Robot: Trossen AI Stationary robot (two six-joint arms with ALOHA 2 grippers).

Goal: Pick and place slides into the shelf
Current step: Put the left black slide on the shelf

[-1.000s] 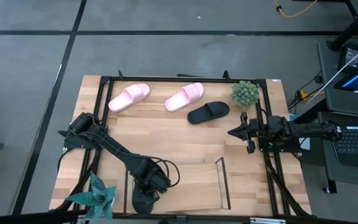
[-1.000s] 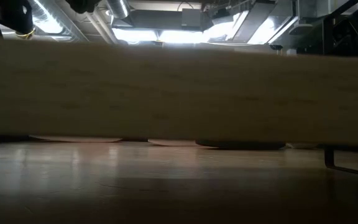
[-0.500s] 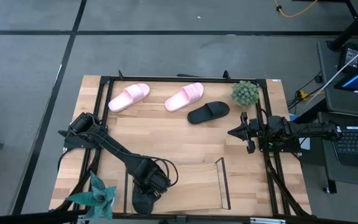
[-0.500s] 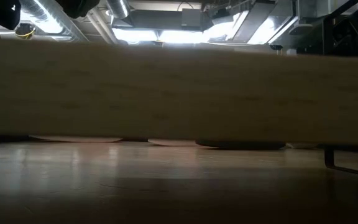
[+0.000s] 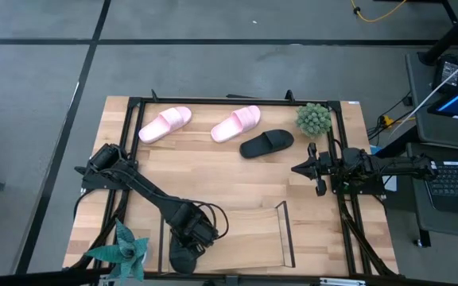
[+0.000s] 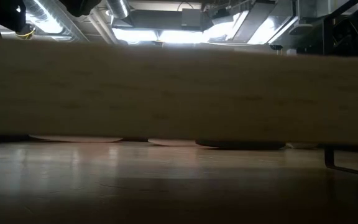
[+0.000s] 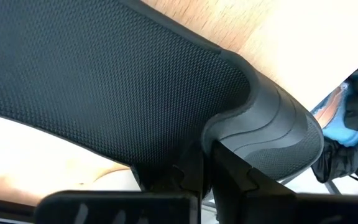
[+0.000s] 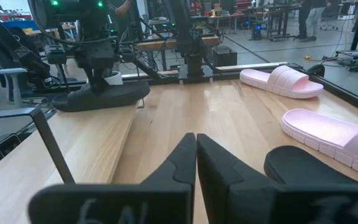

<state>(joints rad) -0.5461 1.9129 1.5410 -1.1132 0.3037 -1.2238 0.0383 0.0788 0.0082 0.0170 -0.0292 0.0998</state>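
My left gripper point(image 5: 188, 238) stands over the left end of the shelf point(image 5: 237, 238), a light wooden base with thin black wire point(image 5: 283, 230), and is shut on one black slide point(image 5: 183, 256). The right wrist view shows that slide point(image 8: 101, 94) lying level at the base's surface. The other black slide point(image 5: 266, 143) and two pink slides point(image 5: 165, 124) point(image 5: 236, 123) rest sole-down near the table's far edge. My right gripper point(image 5: 296, 168) waits shut at the table's right side, pointing left. My left gripper comes at the black slide from above, pointing down. Its fingers point(image 7: 229, 171) pinch the slide where the smooth ridged strap point(image 7: 266, 124) meets the textured surface point(image 7: 104, 87). The slide sits level; whether it rests on the shelf base or hangs just above it, I cannot tell.
A round green plant point(image 5: 314, 119) stands at the far right corner and a teal spiky plant point(image 5: 122, 248) at the near left corner. A black frame point(image 5: 237, 100) rims the table. In the low view the shelf's wooden edge point(image 6: 179, 93) blocks most of the scene.
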